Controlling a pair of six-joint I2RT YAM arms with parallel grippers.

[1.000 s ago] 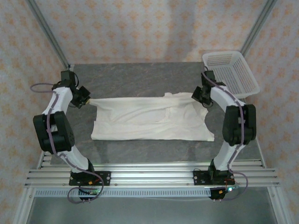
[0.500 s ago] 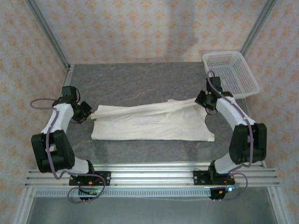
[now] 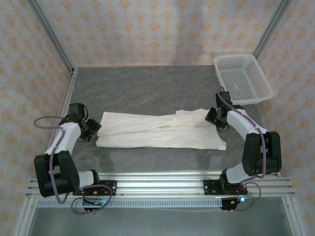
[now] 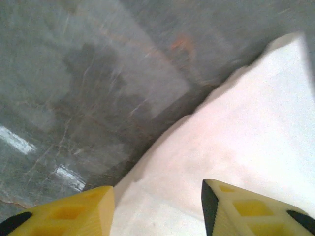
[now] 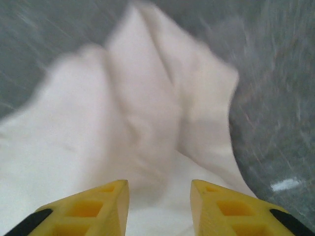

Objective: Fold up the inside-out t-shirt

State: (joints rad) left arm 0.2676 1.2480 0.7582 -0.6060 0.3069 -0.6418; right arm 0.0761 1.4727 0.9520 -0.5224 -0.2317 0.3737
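So the inside-out t-shirt (image 3: 160, 131) is lying flat as a long white strip across the middle of the worktop (image 3: 147, 88), running left to right and sitting a bit closer to the near edge than the far one. It's wrinkly, and a slanted fold line runs across it, so some of the cloth looks layered over itself. The left fingers (image 3: 93, 129) are down low right at the strip's left end. In the left wrist view the two yellow fingers (image 4: 74, 211) are clearly spread apart with nothing pinched between them. One hangs over bare grey stone and the other over the shirt's edge (image 4: 236, 147), which lies loose underneath. The right fingers (image 3: 212, 117) are at the shirt's far right corner. The right wrist view is pretty blurry, but the yellow fingers (image 5: 88, 206) stand apart there too, with bunched white cloth (image 5: 147, 113) beneath and ahead of them, not clamped. Whether either set actually touches the fabric is hard to tell from these angles. There's also a white mesh basket (image 3: 242, 77) parked at the far right corner of the worktop, well apart from the shirt.
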